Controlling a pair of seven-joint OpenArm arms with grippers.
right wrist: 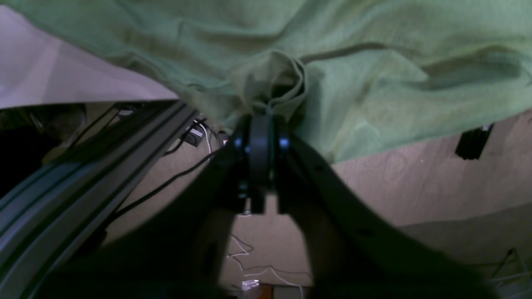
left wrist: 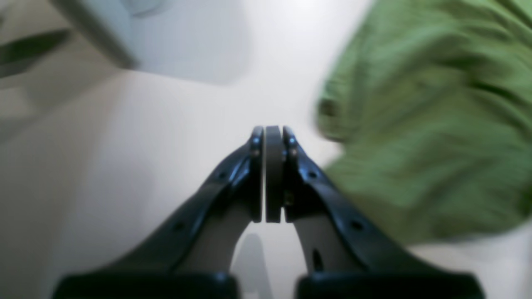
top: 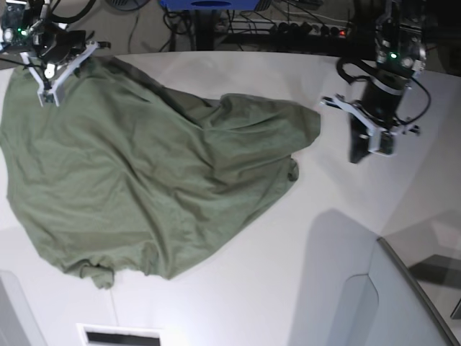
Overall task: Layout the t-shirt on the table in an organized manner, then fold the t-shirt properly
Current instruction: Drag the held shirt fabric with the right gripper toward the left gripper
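Observation:
The olive-green t-shirt point(top: 144, 187) lies rumpled and spread over the left half of the white table point(top: 238, 288), one edge hanging past the table's far left corner. At that corner my right gripper point(top: 50, 88) is shut on a bunched fold of the t-shirt point(right wrist: 374, 62); in the right wrist view the cloth puckers at the right gripper point(right wrist: 261, 118). My left gripper point(top: 369, 150) hovers over bare table to the right of the shirt. In the left wrist view the left gripper point(left wrist: 273, 133) is shut with nothing in it, and the t-shirt point(left wrist: 415, 124) lies blurred to its right.
A grey translucent panel point(top: 389, 295) stands at the front right of the table. A black slot in a white frame point(top: 119, 335) sits at the front edge. Beyond the far edge are cables and floor; a metal frame rail point(right wrist: 83, 166) runs under the corner.

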